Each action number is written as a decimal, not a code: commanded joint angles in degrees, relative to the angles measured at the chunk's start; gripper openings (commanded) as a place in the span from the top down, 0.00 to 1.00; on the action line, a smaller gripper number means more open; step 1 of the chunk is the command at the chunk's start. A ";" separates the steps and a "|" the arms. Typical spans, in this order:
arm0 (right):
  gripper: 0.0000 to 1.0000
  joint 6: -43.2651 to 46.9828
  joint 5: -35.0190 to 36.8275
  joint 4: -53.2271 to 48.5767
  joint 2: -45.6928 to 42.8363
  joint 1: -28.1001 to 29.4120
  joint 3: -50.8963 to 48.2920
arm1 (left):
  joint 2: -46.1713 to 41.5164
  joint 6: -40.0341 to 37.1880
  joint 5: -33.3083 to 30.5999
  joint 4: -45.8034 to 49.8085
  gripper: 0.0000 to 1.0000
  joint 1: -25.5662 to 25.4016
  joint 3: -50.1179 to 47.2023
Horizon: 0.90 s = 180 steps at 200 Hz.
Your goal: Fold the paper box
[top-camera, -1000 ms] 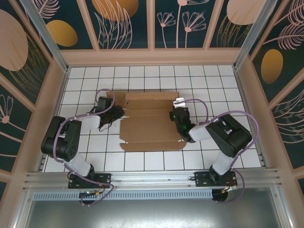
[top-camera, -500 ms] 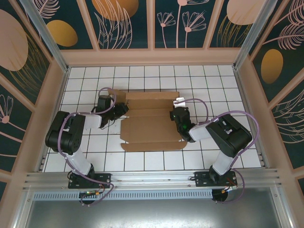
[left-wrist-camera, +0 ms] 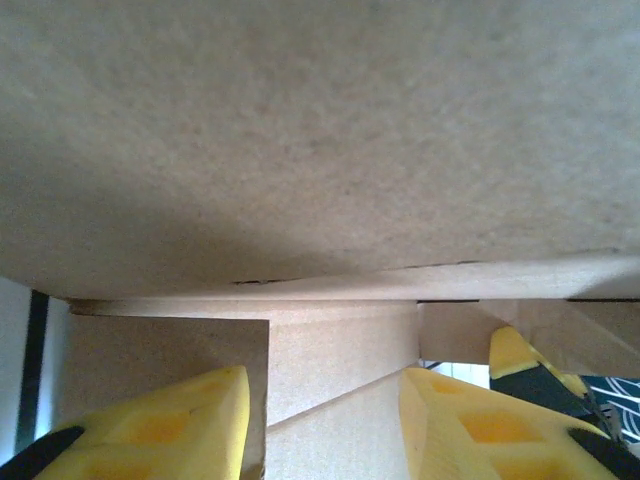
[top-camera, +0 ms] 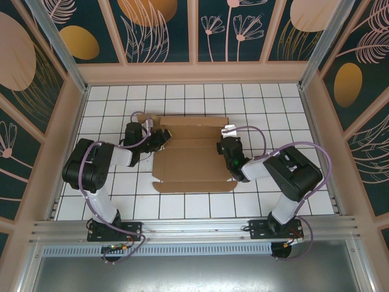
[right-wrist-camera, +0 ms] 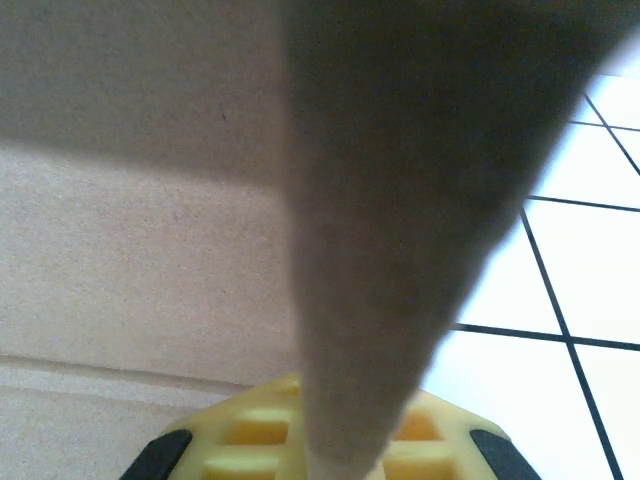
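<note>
Left jaws, spread, are in the open by the box's (top-camera: 191, 159) back left corner; right jaws pinch the right flap, anchoring.

A white tiled table (top-camera: 182, 207) with dark grout lines sits inside a pale wooden frame (top-camera: 194, 73). Dark teal wall panels (top-camera: 164, 30), painted with pale flowers and an orange oval (top-camera: 79, 42), rise around it. A silver metal rail (top-camera: 194, 228) runs along the near edge.
</note>
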<state>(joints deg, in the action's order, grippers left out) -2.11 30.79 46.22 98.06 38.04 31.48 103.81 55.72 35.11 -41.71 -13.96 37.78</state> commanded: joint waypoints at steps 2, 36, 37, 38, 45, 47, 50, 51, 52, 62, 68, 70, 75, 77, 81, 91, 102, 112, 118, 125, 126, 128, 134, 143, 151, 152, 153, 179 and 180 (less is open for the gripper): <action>0.92 0.09 -1.82 -3.92 2.03 0.89 0.42 | 1.48 2.28 2.68 -5.66 0.57 -1.18 0.17; 0.92 -0.02 -2.06 -4.24 2.34 0.89 0.60 | 3.05 2.06 1.88 -4.73 0.57 -2.70 1.65; 0.92 -0.01 -2.05 -4.27 2.37 0.89 0.64 | 3.10 2.04 1.84 -4.67 0.57 -2.72 1.67; 0.92 -0.01 -2.05 -4.24 2.38 0.89 0.62 | 3.17 2.03 1.78 -4.59 0.57 -2.73 1.67; 0.92 0.00 -2.09 -4.29 2.44 0.87 0.60 | 3.53 1.93 1.34 -4.33 0.57 -2.78 1.68; 0.92 0.02 -2.10 -4.23 2.45 0.89 0.60 | 3.69 1.95 1.25 -4.29 0.57 -2.82 1.75; 0.92 0.06 -2.07 -4.31 2.42 0.88 0.60 | 3.91 1.88 1.07 -4.12 0.56 -2.80 1.77; 0.92 0.03 -2.02 -4.30 2.41 0.89 0.60 | 3.93 1.86 1.04 -4.05 0.57 -2.81 1.81; 0.92 0.06 -2.07 -4.34 2.36 0.89 0.60 | 3.98 1.85 0.98 -3.93 0.57 -2.78 1.84; 0.92 0.09 -1.96 -4.40 2.39 0.89 0.60 | 4.59 1.38 0.13 -2.46 0.57 -2.83 2.16; 0.92 0.09 -1.92 -4.44 2.37 0.85 0.60 | 4.73 0.84 -0.69 -0.99 0.57 -2.82 2.42; 0.92 0.15 -1.90 -4.46 2.39 0.88 0.60 | 4.87 0.63 -0.98 -0.58 0.57 -2.83 2.46; 0.92 0.17 -1.83 -4.47 2.39 0.89 0.60 | 5.03 0.19 -1.59 0.42 0.57 -2.78 2.65; 0.92 0.18 -1.86 -4.51 2.40 0.89 0.60 | 5.12 0.07 -1.77 0.76 0.57 -2.80 2.65; 0.92 0.18 -1.68 -4.61 2.40 0.89 0.64 | 5.24 -0.12 -2.14 1.34 0.57 -2.82 2.65; 0.92 0.33 -1.48 -4.70 2.36 0.92 0.68 | 5.58 -0.33 -2.83 2.59 0.57 -2.79 2.72; 0.92 0.43 -1.19 -4.77 2.36 0.89 0.77 | 5.64 -0.60 -3.20 3.45 0.58 -2.79 2.47; 0.92 0.53 -0.63 -5.02 2.45 0.87 0.85 | 4.99 -0.81 -3.75 4.58 0.58 -2.75 2.25; 0.92 0.48 -0.19 -5.19 2.49 0.89 0.94 | 4.23 -1.14 -4.18 5.45 0.58 -2.79 2.05; 0.92 0.53 0.29 -5.26 2.50 0.87 0.95 | 3.01 -1.60 -4.63 6.40 0.58 -2.78 1.70; 0.92 0.49 0.31 -5.30 2.49 0.88 0.95 | 2.77 -1.64 -4.71 6.52 0.57 -2.80 1.69; 0.92 0.52 0.39 -5.29 2.44 0.89 0.95 | 2.31 -1.79 -4.95 6.86 0.57 -2.80 1.49; 0.92 0.53 0.69 -5.43 2.36 0.83 0.97 | 0.71 -2.33 -5.64 7.94 0.56 -2.73 1.12; 0.92 0.53 1.33 -5.70 2.31 0.74 1.09 | -1.91 -2.73 -6.56 9.31 0.55 -2.74 0.27; 0.92 0.48 1.83 -6.06 2.31 0.64 1.30 | -4.40 -3.02 -6.56 10.16 0.55 -2.69 -0.51; 0.92 0.46 1.91 -6.10 2.31 0.59 1.34 | -4.67 -3.09 -6.60 10.34 0.55 -2.72 -0.60; 0.92 0.45 1.96 -6.12 2.27 0.61 1.41 | -4.93 -3.13 -6.57 10.43 0.55 -2.73 -0.69; 0.92 0.28 3.43 -6.04 1.49 0.46 1.23 | -13.70 -5.33 -9.48 18.63 0.53 -2.68 -1.93; 0.92 0.32 3.46 -6.00 1.51 0.46 1.22 | -14.02 -5.34 -9.59 18.97 0.52 -2.67 -2.06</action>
<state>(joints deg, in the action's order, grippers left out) -2.13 31.77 45.12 98.59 38.24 32.62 97.12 53.82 28.86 -31.86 -16.51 36.99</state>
